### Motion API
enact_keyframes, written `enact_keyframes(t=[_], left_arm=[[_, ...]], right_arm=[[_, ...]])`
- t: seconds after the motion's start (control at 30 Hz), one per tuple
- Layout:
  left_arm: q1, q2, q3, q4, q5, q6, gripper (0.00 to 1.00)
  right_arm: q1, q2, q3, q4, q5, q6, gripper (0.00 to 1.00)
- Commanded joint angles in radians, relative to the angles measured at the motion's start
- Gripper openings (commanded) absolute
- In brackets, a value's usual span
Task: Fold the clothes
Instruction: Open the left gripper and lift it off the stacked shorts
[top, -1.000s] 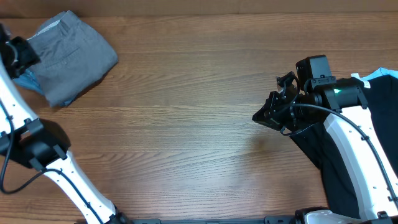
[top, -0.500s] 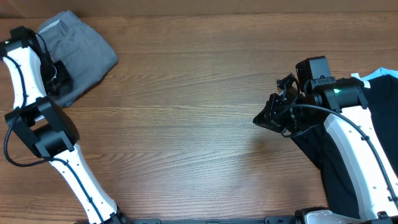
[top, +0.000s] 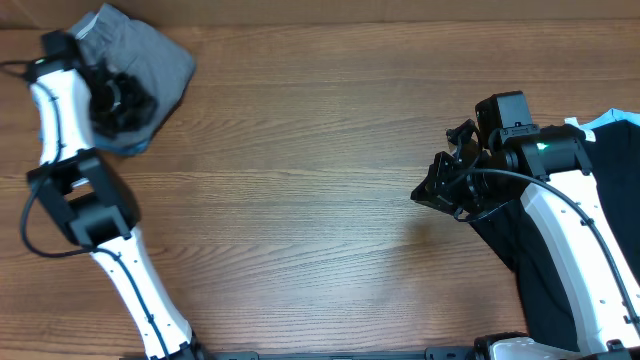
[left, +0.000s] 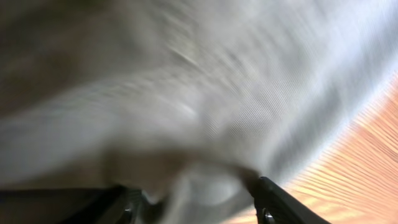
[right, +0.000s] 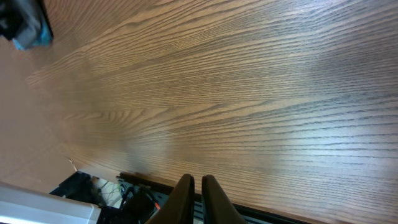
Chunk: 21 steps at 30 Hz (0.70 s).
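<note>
The grey-olive shorts (top: 165, 50) lie bunched at the table's far left corner. My left gripper (top: 120, 105) is down on their near-left part. In the left wrist view, blurred grey cloth (left: 217, 93) fills the frame, and the left gripper's (left: 199, 202) two fingers stand wide apart with a fold of the cloth between them. My right gripper (top: 432, 192) hovers over bare wood at the right. Its fingers (right: 198, 186) are pressed together and hold nothing.
A black T-shirt (top: 500, 235) lies under my right arm at the right edge, with a light-blue garment (top: 600, 120) beside it. A bit of light-blue cloth (top: 128, 151) shows just below the left gripper. The table's near edge and cables show in the right wrist view (right: 124, 186).
My left arm has swung right and onto the shorts. The shorts have shifted slightly toward the far edge. My right arm has barely moved.
</note>
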Motion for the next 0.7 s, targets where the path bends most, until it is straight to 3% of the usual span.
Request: enact_keyframes(t=[0.0,0.17,0.3,0.5,0.67], left_arm=[[-0.085,0.011,-0.012,-0.015,0.09,-0.019,0.55],[-0.096,-0.052,0.038,-0.056,0.128,-0.04,0.6],[-0.072,-0.146,0.125,-0.131,0.077,-0.018,0.63],[-0.069,-0.379,0.267,-0.252,0.032,0.124,0.67],[-0.117,-0.598,0.281,-0.349,-0.04,0.24,0.74]], right_arm=[[0.006,-0.01,0.025,-0.002,0.009,-0.019,0.09],[0.006,-0.01,0.025,-0.021,0.009,-0.053,0.09],[0.006,-0.01,0.025,-0.024,0.009,-0.084,0.09],[0.005,-0.019,0.032,0.007,0.009,-0.119,0.09],[0.005,-0.089,0.085,0.025,0.017,-0.15,0.13]])
